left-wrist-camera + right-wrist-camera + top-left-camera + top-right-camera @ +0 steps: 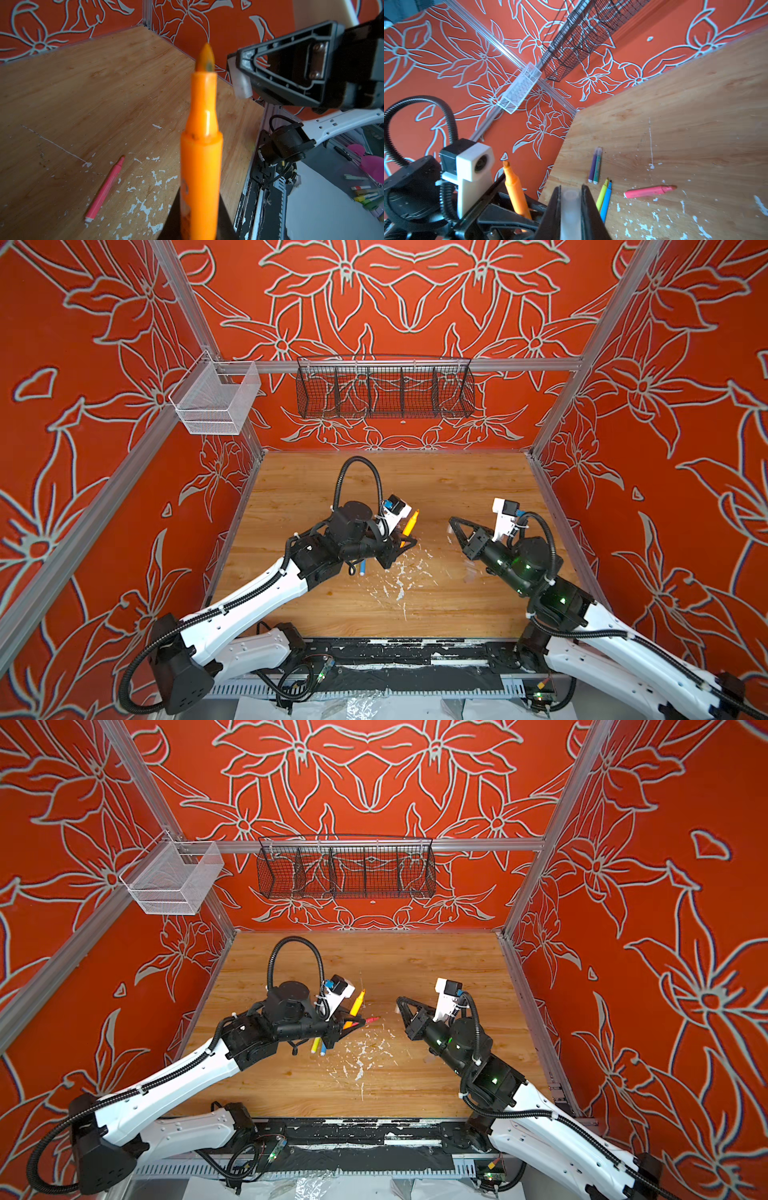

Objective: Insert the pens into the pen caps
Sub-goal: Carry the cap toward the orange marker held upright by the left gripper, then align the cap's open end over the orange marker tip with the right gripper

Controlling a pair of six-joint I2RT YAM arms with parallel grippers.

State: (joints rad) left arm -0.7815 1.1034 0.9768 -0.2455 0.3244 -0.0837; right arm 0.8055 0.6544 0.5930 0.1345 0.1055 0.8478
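Note:
My left gripper (405, 541) (199, 224) is shut on the orange pen (410, 524) (200, 158), which is held above the table with its pointed tip up and away. My right gripper (451, 526) (570, 188) is shut on a clear pen cap (570, 207) (241, 85), a short way to the right of the pen's tip and apart from it. On the wood lie the pink pen (650, 191) (106, 187), the yellow pen (602, 194) beside the blue pen (606, 200), and the purple pen (592, 164) beside the green pen (598, 166).
White paint flecks (399, 576) mark the wooden table (415, 481) near its middle. A black wire basket (384, 387) hangs on the back rail and a white mesh basket (216, 400) on the left rail. Patterned walls close in three sides.

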